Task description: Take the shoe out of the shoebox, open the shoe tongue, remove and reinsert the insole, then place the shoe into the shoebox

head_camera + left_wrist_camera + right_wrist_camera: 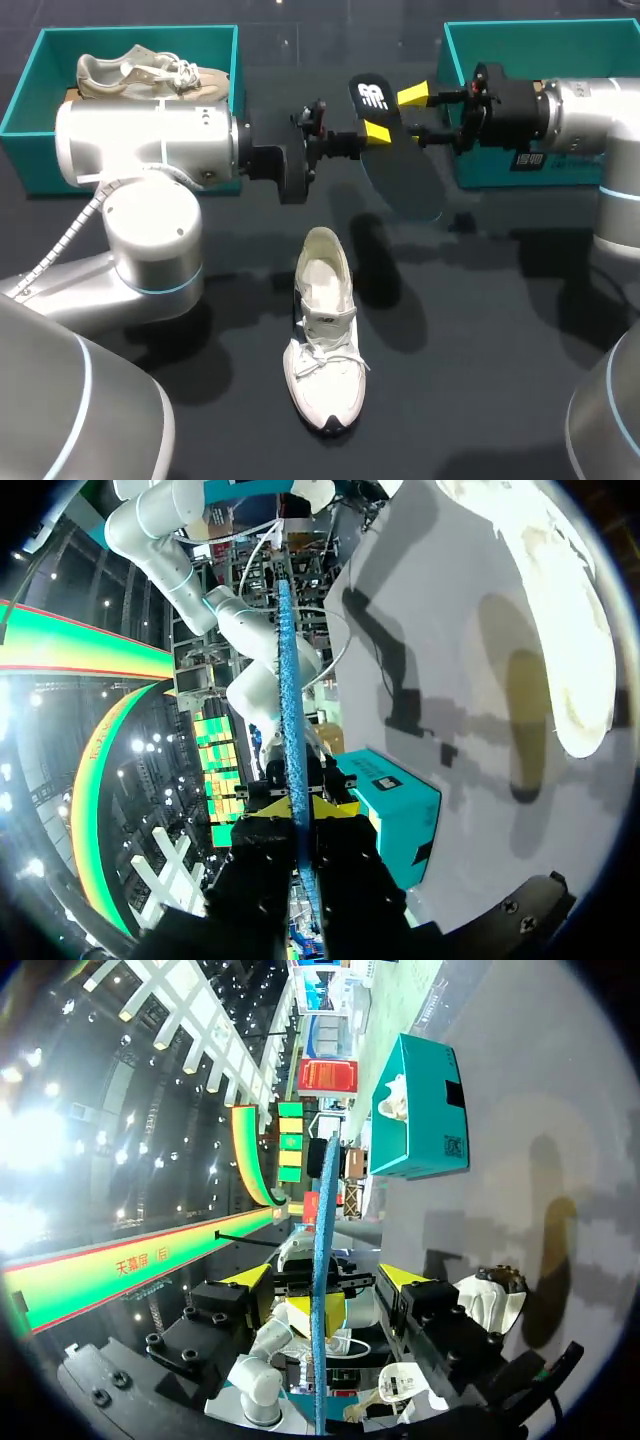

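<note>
The insole, black at the heel with a grey-blue underside, hangs on edge in the air above the table's back middle. My left gripper is shut on it; in the left wrist view the blue insole edge runs up between the yellow tips of my left gripper. My right gripper faces it from the other side, open. In the right wrist view the insole stands in the gap of my right gripper, touching neither finger. The white shoe lies on the table below, toe toward the front.
A teal shoebox at the back left holds a beige shoe. A second teal shoebox stands at the back right behind my right arm. The dark table spreads out around the white shoe.
</note>
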Robot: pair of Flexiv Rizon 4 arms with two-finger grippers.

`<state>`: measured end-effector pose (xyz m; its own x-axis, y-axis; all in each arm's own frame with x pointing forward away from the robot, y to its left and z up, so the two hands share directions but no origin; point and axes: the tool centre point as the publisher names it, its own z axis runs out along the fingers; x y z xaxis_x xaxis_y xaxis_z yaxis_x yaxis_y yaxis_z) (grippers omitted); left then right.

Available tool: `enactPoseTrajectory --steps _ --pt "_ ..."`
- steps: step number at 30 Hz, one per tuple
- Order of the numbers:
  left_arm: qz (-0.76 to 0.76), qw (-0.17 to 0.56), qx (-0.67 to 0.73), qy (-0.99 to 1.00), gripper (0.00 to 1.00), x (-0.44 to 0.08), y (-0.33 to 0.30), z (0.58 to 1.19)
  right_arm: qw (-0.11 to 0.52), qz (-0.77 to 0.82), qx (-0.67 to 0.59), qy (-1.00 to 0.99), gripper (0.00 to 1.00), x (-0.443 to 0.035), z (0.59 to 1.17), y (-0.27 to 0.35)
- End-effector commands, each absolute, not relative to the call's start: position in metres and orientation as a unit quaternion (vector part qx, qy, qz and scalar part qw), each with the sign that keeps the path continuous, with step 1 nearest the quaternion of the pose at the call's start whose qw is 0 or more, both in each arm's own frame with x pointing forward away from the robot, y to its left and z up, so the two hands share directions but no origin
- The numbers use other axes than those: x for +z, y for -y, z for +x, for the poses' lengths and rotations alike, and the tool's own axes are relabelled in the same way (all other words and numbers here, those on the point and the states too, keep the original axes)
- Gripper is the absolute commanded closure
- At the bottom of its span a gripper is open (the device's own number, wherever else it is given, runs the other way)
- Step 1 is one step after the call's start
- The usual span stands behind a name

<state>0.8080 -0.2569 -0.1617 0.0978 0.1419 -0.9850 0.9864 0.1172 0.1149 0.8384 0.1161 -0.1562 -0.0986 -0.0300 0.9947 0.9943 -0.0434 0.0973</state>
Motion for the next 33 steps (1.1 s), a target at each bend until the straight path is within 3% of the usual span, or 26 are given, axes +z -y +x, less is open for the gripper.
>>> enactPoseTrajectory --steps 1,14,20,26,33 --pt "0.521 0.496 -0.425 -0.55 1.0 -0.156 0.218 0.803 0.455 -0.485 -0.557 0.497 0.0 -0.151 0.824 -0.103" --pt "0.515 0.496 -0.428 -0.553 1.0 -0.156 0.212 0.802 0.455 -0.485 -0.557 0.497 0.0 -0.151 0.824 -0.103" --pt "0.446 0.408 -0.511 -0.611 1.0 -0.161 0.196 0.808 0.455 -0.485 -0.557 0.497 0.0 -0.151 0.824 -0.103" --pt "0.293 0.235 -0.615 -0.693 1.0 -0.164 0.173 0.82 0.455 -0.485 -0.557 0.497 0.0 -0.151 0.824 -0.103" --pt "0.28 0.24 -0.593 -0.715 1.0 -0.163 0.167 0.823 0.459 -0.472 -0.559 0.504 0.0 -0.151 0.825 -0.103"
